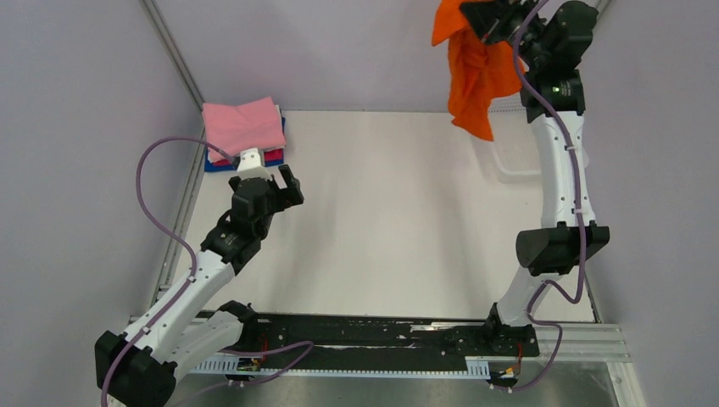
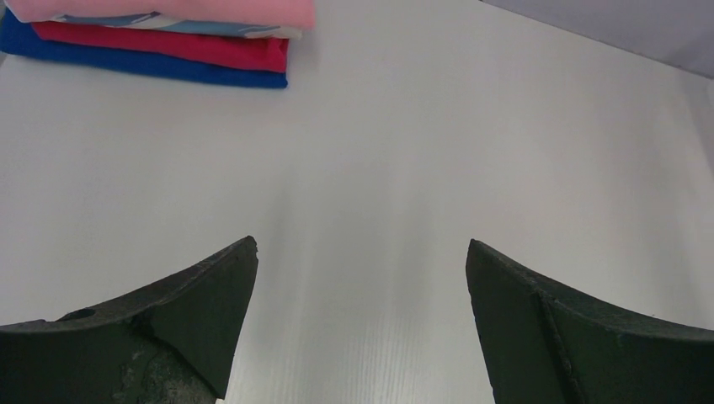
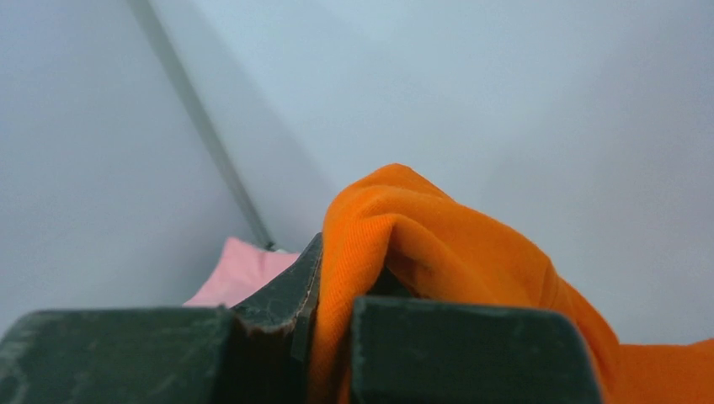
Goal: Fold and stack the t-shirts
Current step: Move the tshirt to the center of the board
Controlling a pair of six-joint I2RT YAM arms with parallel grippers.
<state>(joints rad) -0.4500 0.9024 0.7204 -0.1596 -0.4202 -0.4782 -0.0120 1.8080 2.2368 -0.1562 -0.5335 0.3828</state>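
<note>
A bright orange t-shirt (image 1: 475,72) hangs crumpled high above the table's far right, pinched in my right gripper (image 1: 492,19), which is shut on a fold of the cloth (image 3: 404,244). A stack of folded t-shirts (image 1: 244,131), pink on top with white, magenta and blue below (image 2: 168,46), lies at the far left corner. My left gripper (image 1: 280,185) hovers just in front of that stack, wide open with nothing between its fingers (image 2: 210,286); only bare table shows between them.
A white mesh basket (image 1: 517,144) stands at the far right edge behind the right arm. A metal frame post (image 1: 174,51) runs up the back left corner. Grey walls close in both sides. A black rail (image 1: 381,335) crosses the near edge.
</note>
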